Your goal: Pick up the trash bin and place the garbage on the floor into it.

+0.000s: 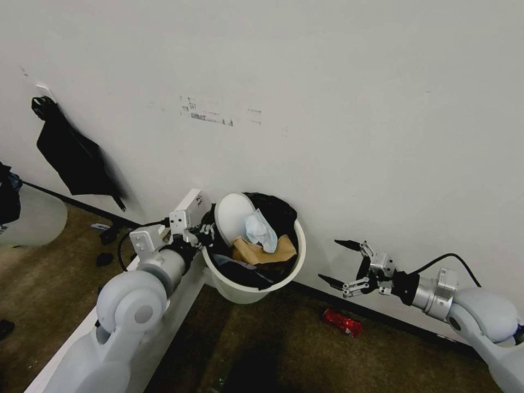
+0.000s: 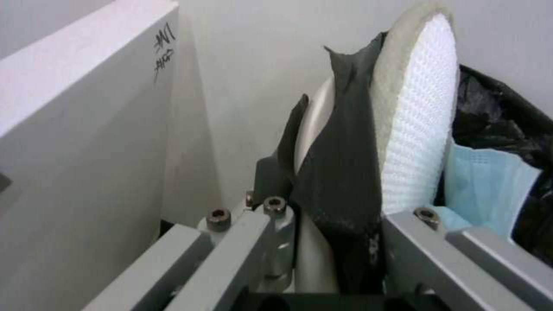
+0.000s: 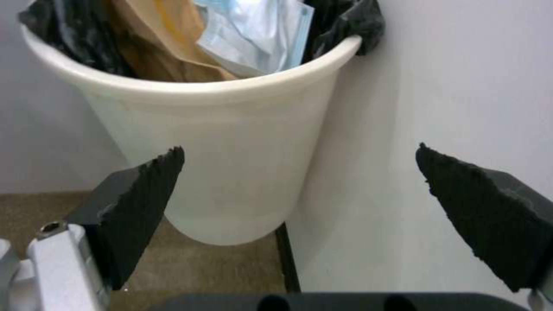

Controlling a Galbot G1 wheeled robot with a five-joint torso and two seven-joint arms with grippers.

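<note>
left claw (image 1: 204, 236) clamps trash bin (image 1: 248, 286) rim | fingertips probably hidden by liner

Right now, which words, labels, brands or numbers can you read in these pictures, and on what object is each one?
Black handwritten marks on the white panel near the left gripper: too scrawled to read.
Grey torn label residue on the wall: no readable letters.
Crushed red can on the floor: print too small to read.

Pale grey rounded arms, silver wrist collars, black cables, black-tipped end effectors.
</note>
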